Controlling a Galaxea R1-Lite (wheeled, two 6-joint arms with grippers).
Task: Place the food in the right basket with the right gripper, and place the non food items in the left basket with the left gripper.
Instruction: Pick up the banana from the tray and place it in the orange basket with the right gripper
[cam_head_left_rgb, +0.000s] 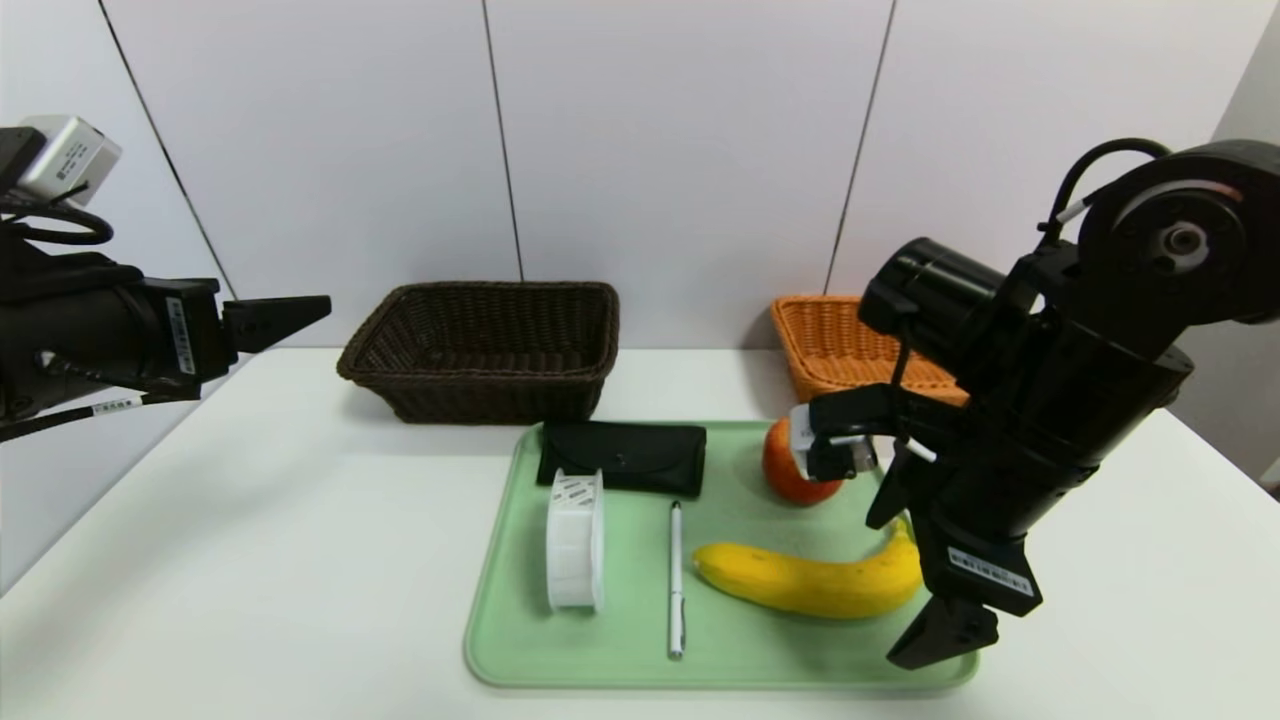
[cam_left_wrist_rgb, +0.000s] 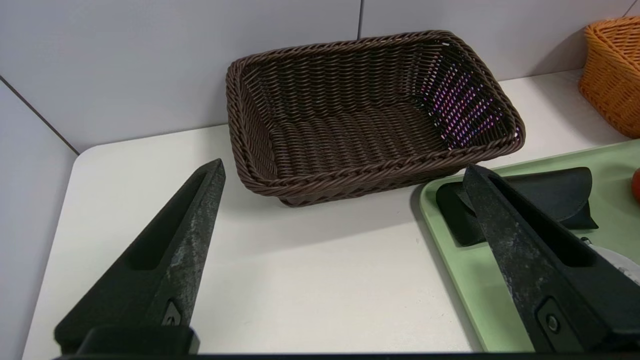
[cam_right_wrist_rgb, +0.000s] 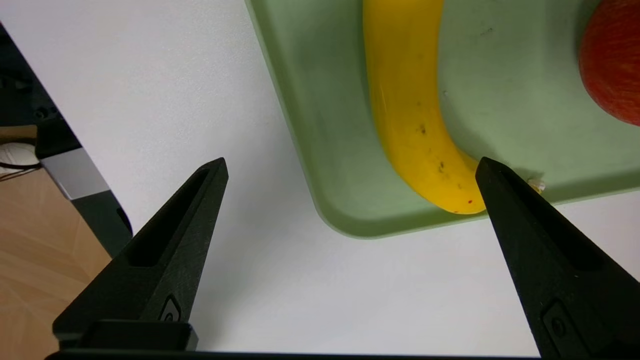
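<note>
White table (cam_head_left_rgb: 300, 520) backed by pale wall panels with dark seams fills the head view. At lower centre lies a light green tray (cam_head_left_rgb: 520, 640). On its upper left part rests the black pouch (cam_head_left_rgb: 622, 456), flap closed with a small snap; below it the white spool (cam_head_left_rgb: 575, 540) stands on edge, its printed labels too small to read. Just right of the spool lies the white pen (cam_head_left_rgb: 676, 578), lengthwise, silver tip toward the bottom of the frame. The banana (cam_head_left_rgb: 810, 578) lies across the tray's lower right, and the red apple (cam_head_left_rgb: 795, 470) sits above it, partly hidden by the right arm. Above the tray, at centre, stands the dark brown basket (cam_head_left_rgb: 480, 350); the orange-tan basket (cam_head_left_rgb: 840, 345) stands at upper right, partly behind the arm. The right gripper (cam_head_left_rgb: 915, 575) points steeply down over the tray's right edge, jaws spread wide and holding nothing; in the right wrist view the banana's end lies beside one fingertip. A white label on its housing cannot be read. The left gripper (cam_head_left_rgb: 290, 312) hangs at the left edge of the frame, above the table, pointing toward the dark basket, jaws apart and empty; its label is likewise illegible.
</note>
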